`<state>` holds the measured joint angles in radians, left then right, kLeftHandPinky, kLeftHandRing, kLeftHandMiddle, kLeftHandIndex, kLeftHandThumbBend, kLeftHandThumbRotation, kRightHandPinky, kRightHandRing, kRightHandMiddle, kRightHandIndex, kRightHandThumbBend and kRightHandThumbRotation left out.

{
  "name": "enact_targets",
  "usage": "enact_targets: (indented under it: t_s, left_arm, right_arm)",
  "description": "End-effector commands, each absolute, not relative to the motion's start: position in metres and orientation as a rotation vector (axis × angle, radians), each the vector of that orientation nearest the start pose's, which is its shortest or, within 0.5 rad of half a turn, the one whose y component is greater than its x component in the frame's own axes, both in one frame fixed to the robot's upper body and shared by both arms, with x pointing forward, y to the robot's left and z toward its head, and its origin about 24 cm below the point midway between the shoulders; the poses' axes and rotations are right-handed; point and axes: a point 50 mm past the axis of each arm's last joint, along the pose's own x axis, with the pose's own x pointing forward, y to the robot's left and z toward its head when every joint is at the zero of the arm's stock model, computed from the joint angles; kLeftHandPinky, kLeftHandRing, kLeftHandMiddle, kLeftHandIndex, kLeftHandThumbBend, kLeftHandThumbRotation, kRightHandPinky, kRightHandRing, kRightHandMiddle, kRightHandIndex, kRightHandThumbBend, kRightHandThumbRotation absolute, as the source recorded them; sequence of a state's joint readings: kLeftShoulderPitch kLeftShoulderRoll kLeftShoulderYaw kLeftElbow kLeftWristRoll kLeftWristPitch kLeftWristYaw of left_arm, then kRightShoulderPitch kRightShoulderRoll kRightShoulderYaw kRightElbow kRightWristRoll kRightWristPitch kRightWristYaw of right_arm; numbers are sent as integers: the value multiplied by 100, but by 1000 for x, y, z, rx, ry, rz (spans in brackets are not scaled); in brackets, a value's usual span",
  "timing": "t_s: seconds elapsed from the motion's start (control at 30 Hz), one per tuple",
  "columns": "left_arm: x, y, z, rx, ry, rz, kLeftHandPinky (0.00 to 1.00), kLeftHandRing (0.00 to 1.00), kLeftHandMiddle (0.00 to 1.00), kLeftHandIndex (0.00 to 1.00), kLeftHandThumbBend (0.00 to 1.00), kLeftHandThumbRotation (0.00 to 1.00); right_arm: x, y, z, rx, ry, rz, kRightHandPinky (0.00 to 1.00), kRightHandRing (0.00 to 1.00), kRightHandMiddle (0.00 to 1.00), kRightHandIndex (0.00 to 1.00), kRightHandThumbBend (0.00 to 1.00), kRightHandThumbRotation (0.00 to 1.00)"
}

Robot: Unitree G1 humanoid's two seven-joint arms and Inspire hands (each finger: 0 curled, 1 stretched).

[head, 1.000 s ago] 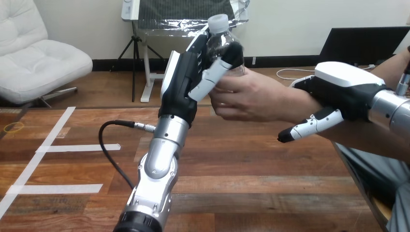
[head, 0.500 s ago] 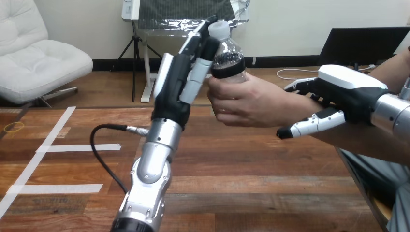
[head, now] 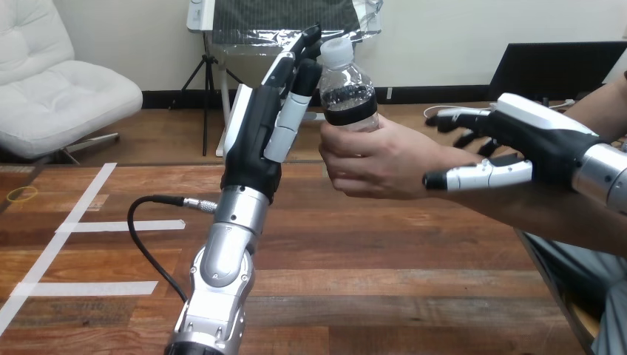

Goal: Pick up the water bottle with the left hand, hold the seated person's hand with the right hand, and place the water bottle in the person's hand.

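Bright, even indoor light, probably from overhead. A pale sheen lies in streaks on the wooden tabletop (head: 384,285). Shadows are soft-edged, with a dim band on the wood beneath the person's forearm (head: 532,207). Small glints show on the water bottle (head: 346,81) and the silver left forearm (head: 222,259). The white shell of the right robot hand (head: 543,133) catches the light strongly.

Surface (head: 384,296): we record reddish-brown wooden planks running crosswise.

White tape (head: 122,225), at our left: one long strip slanting toward the near edge, with two shorter strips branching off it to the right, all stuck flat.

Small yellow ring (head: 21,194): it lies flat near the far left corner, apart from the tape.
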<state>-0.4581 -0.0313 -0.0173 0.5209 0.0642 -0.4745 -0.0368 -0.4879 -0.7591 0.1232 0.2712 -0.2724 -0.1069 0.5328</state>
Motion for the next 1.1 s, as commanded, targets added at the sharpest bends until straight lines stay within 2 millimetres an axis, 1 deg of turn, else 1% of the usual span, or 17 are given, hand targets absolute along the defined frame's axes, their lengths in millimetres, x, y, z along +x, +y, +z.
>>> enact_targets:
  t_s: [0.0,0.17,0.27,0.63,0.87,1.07]
  left_arm:
    - [324,100,110,33,-471,-198,91,92,89,89,87,100]
    - [320,103,109,24,-471,-194,91,92,89,89,88,100]
    - [317,104,109,9,-474,-191,91,92,89,89,88,100]
    - [303,110,111,-39,-486,-173,94,93,90,88,88,100]
    - [287,115,118,-60,-525,-158,95,92,89,87,85,100]
    - [275,120,124,-51,-571,-149,94,90,88,86,84,100]
  right_arm:
    - [327,-237,165,-1036,-107,396,78,94,95,96,100,82]
    - [325,-236,166,-1000,-134,364,79,94,96,97,100,85]
    - [324,-236,166,-968,-159,351,80,95,96,98,100,85]
    - [317,-233,167,-889,-237,302,80,93,95,98,100,89]
    - [307,-226,166,-750,-342,278,80,92,94,96,100,91]
    - [295,-217,167,-671,-442,254,79,90,92,94,100,94]
